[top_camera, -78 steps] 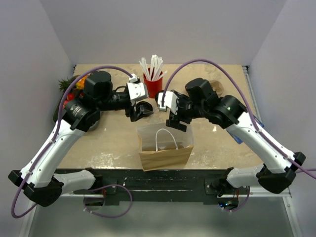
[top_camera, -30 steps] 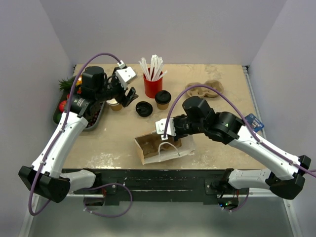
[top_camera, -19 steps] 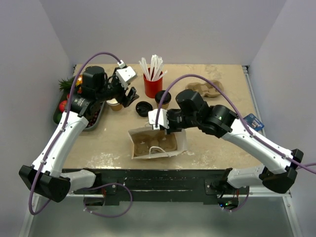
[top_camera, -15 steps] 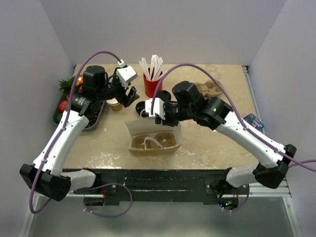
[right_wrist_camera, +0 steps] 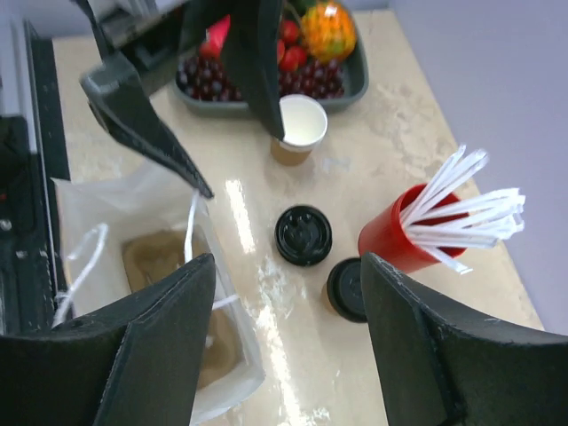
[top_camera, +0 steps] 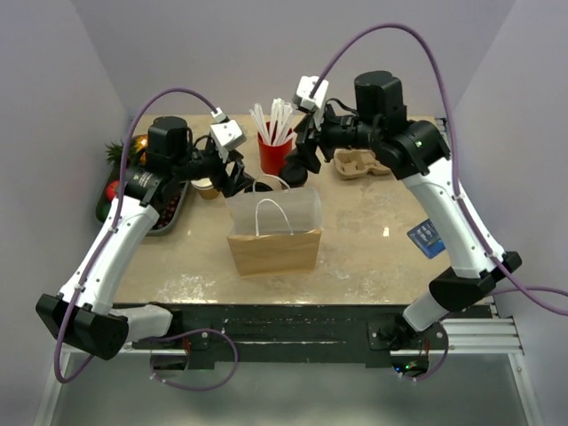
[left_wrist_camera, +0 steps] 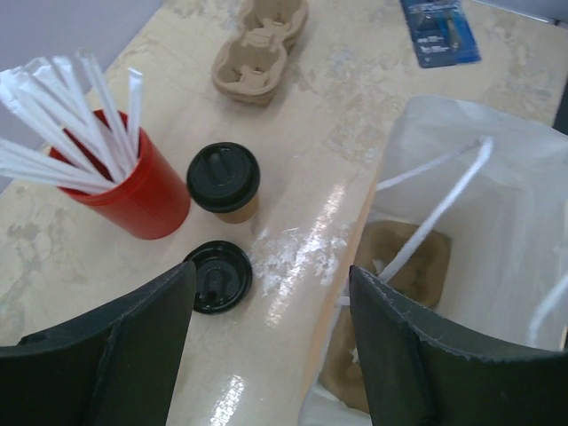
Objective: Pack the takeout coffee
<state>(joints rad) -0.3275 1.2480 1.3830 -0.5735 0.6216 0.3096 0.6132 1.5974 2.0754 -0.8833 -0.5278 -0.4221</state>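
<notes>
**Coffee on the table behind the bag, both grippers empty**

The takeout coffee point(left_wrist_camera: 224, 180) stands upright on the table with its black lid on, outside the bag. It is just beside the red straw cup point(left_wrist_camera: 133, 191), which is full of wrapped white straws. A loose black lid point(left_wrist_camera: 217, 276) lies flat just beside the coffee, on the side toward the paper bag point(top_camera: 273, 232). A lidless tan cup point(right_wrist_camera: 297, 129) stands farther off, near the fruit tray point(right_wrist_camera: 275, 71), which holds grapes, strawberries and an orange fruit.

The bag stands upright and open near the front of the table. Its white cord handles point(left_wrist_camera: 435, 204) arch over the mouth, and a brown moulded-pulp piece lies at the bottom. An empty pulp cup carrier point(top_camera: 359, 164) and a blue packet point(top_camera: 429, 238) lie to the right, well apart from the coffee.

The left gripper point(top_camera: 232, 173) hangs just behind the bag's rim, jaws spread and holding nothing. The right gripper point(right_wrist_camera: 288, 266) hovers above the coffee and the loose lid, also spread and empty.
</notes>
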